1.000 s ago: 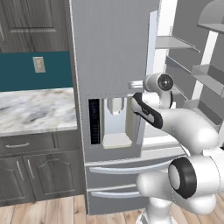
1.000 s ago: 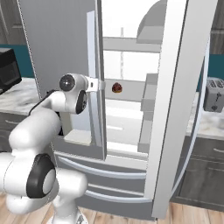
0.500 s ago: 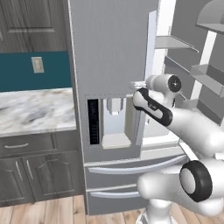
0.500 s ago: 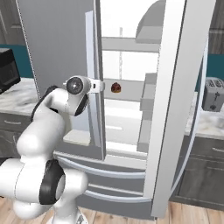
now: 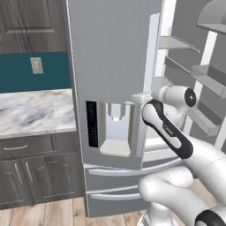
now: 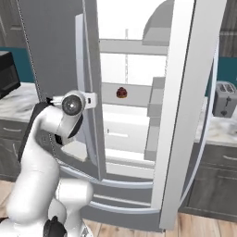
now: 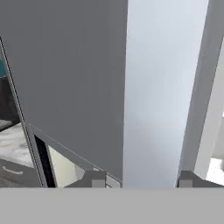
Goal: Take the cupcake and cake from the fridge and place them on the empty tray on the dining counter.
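1. I'm looking at the wall counter (image 5: 31, 112) on the far left of the left base view, with its marbled top, a teal backsplash and a pale wall outlet (image 5: 36, 65) above it, and dark cabinets (image 5: 31, 170) below.
2. Next to it, the fridge (image 5: 110, 57) is standing with its left door swung partly open; the water dispenser (image 5: 115, 132) is showing on that door's grey face.
3. My gripper (image 7: 142, 179) is around the left door's long vertical handle (image 7: 153, 87); in the hand view the pale bar is running straight up between the two fingertips (image 7: 97, 179), with a gap between it and the left one.
4. That door and my own white arm are standing between me and the shelves, so the way inside is blocked from the left.
5. Through the gap, in the right base view, the cake (image 6: 121, 92) is sitting on a white middle shelf (image 6: 129, 95), well apart from the gripper and behind the door's edge.
6. The right door (image 6: 185, 106) is hanging wide open, its bins facing inward.
7. Past it on the far right, a toaster (image 6: 225, 99) is resting on another counter (image 6: 217, 132).
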Robot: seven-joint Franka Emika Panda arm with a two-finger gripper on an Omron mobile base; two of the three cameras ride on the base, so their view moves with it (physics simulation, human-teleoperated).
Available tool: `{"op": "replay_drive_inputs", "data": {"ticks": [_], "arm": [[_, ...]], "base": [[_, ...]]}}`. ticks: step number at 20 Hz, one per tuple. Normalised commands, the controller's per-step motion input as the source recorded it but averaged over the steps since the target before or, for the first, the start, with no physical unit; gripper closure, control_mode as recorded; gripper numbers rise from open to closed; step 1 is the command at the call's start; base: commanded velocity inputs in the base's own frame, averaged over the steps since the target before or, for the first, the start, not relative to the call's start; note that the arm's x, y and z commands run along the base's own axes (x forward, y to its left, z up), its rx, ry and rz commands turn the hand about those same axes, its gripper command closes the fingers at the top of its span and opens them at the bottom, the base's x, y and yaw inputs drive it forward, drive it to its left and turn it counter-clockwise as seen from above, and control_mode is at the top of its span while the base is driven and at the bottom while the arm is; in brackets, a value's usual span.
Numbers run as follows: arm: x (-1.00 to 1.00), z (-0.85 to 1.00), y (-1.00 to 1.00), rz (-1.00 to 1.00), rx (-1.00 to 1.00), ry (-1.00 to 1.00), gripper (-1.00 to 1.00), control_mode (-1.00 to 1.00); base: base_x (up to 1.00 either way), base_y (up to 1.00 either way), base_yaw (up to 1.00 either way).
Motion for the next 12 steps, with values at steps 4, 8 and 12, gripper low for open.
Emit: {"op": "replay_drive_inputs", "data": {"ticks": [4, 8, 12], "arm": [[-0.99, 0.24, 1.0, 0.12, 0.0, 0.01, 1.0, -1.0], [-0.89, 0.2, 1.0, 0.14, 0.0, 0.02, 1.0, -1.0], [-0.59, 0.18, 0.97, 0.12, 0.0, 0.03, 1.0, -1.0]], "base": [[0.0, 0.0, 0.0], [0.0, 0.0, 0.0], [0.0, 0.0, 0.0]]}}
